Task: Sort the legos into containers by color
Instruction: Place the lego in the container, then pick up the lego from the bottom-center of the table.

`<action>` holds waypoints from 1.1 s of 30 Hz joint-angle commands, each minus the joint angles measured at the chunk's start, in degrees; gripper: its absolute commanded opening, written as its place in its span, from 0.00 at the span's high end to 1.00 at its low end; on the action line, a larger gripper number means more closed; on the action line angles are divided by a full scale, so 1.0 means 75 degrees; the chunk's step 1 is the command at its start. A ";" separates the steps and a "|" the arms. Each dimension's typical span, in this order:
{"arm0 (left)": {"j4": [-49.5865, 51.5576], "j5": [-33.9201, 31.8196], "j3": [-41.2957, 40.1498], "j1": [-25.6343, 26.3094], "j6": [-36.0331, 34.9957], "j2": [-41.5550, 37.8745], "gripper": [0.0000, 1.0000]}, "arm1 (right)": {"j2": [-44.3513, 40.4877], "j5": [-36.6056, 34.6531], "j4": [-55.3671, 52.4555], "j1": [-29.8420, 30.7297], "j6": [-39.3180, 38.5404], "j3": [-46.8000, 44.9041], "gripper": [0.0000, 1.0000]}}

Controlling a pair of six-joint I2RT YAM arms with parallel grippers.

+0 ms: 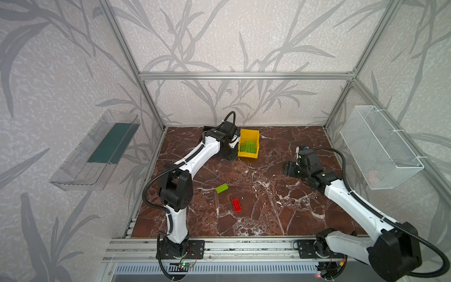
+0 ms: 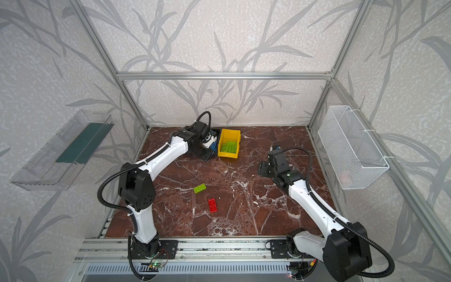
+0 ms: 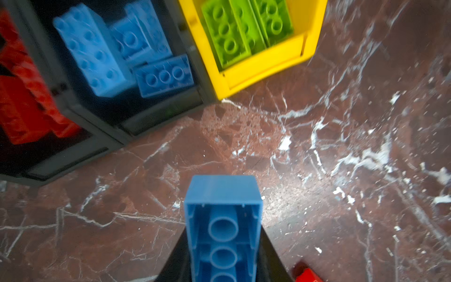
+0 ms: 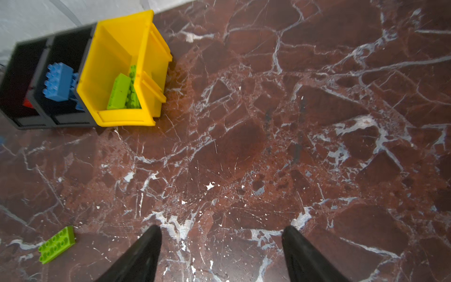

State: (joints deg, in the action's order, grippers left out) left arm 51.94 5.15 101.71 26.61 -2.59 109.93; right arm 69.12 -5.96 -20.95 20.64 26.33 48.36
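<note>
Nearest the front edge of the bench (image 1: pixel 280 214), a red brick (image 1: pixel 236 205) lies flat with its studs up. A green brick (image 1: pixel 221 188) lies just behind it and apart from it, both out in the open. Farther back on the right, the right end effector (image 4: pixel 220 229) hangs over bare marble with its fingers spread apart and nothing between them; in both top views its tips are hard to make out against the dark wrist. At the back, the left end effector (image 3: pixel 223 258) is clamped on a blue brick (image 3: pixel 222 210). The brick's hollow underside faces the wrist camera and its lower end is cut off by the frame. It shows against bare marble short of the bins; it is held clear of the bench. Beyond it three bins stand side by side: a yellow bin (image 1: pixel 249 132) holding green bricks (image 1: pixel 249 147), a middle black bin (image 3: pixel 151 113) holding blue bricks (image 3: pixel 92 53), and an end black bin (image 3: pixel 61 158) holding red bricks (image 3: pixel 22 107), blurred and partly out of frame. In both top views the left arm hides the two black bins almost wholly.
</note>
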 commanded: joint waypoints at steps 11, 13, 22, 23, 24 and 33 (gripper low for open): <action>0.1475 0.1287 0.5343 -0.0965 0.1111 0.3674 0.74 | 0.0232 -0.0523 -0.0282 0.1389 0.0238 0.0134 0.21; 0.1886 0.1319 0.6256 -0.1040 0.1235 0.4256 0.67 | 0.0174 -0.0668 -0.0312 0.1704 0.0426 -0.0023 0.21; 0.1596 0.1257 0.6171 -0.1119 0.1237 0.4073 0.22 | 0.0636 -0.0784 -0.0349 0.2738 0.0838 -0.0142 0.18; 0.1545 0.1156 0.6015 -0.1122 0.1268 0.3849 0.22 | 0.0738 -0.0848 -0.0370 0.2920 0.0826 -0.0089 0.17; 0.1503 0.1109 0.5839 -0.1133 0.1283 0.3604 0.22 | 0.0837 -0.0881 -0.0400 0.3117 0.0837 -0.0034 0.16; -0.0959 0.0474 0.1286 -0.1152 0.1773 -0.0087 0.22 | 0.2243 -0.0814 -0.0593 0.4950 0.0838 0.0813 0.13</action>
State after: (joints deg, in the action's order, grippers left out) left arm 52.99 11.81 119.31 17.96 8.64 117.93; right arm 83.35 -11.88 -24.27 54.76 32.40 51.48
